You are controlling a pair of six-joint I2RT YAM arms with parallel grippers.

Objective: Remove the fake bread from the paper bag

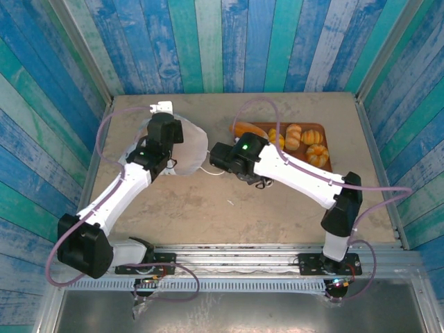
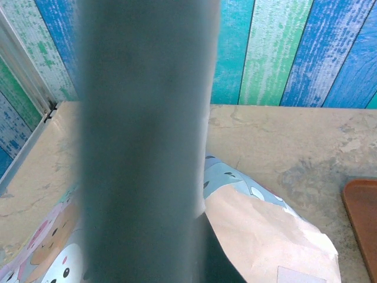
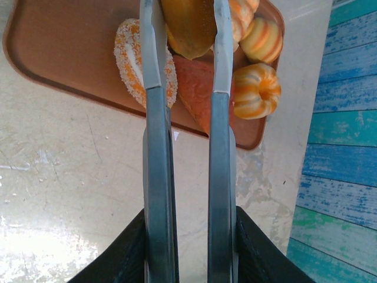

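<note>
- Right claw (image 3: 184, 17): the two fingers are pinching a golden-brown loaf (image 3: 188, 29) out at their tips. The hold looks square across the loaf's width.
- Where the loaf is: it is clear of the bag and hangs over the brown tray (image 3: 53, 53).
  - A crumb-coated roll (image 3: 131, 59) lies just under the left finger.
  - A reddish wedge (image 3: 197, 97) sits between the fingers, beneath the loaf.
  - The ridged buns (image 3: 257, 88) are just right of the right finger.
- Step in hand, as judged: setting this loaf down on the tray.
- Move the claw to its left before you lower. The bare part of the tray is on that side, while the spot directly below is crowded and the loaf could roll off the pile.
- Lower until the loaf rests on the tray, then part the fingers only a little. Glossy plastic is likely to slide if you release it from a height.
- Lift straight back along the fingers so the tips do not drag the roll or the buns.
- Left claw (image 2: 147, 147): the fingers are pressed together. The paper bag (image 2: 265, 236) lies directly below it and to its right.
- The close view of the left claw is blurred, so I cannot tell whether a paper edge is caught between the fingers. Confirm this before relying on that arm to steady the bag.
</note>
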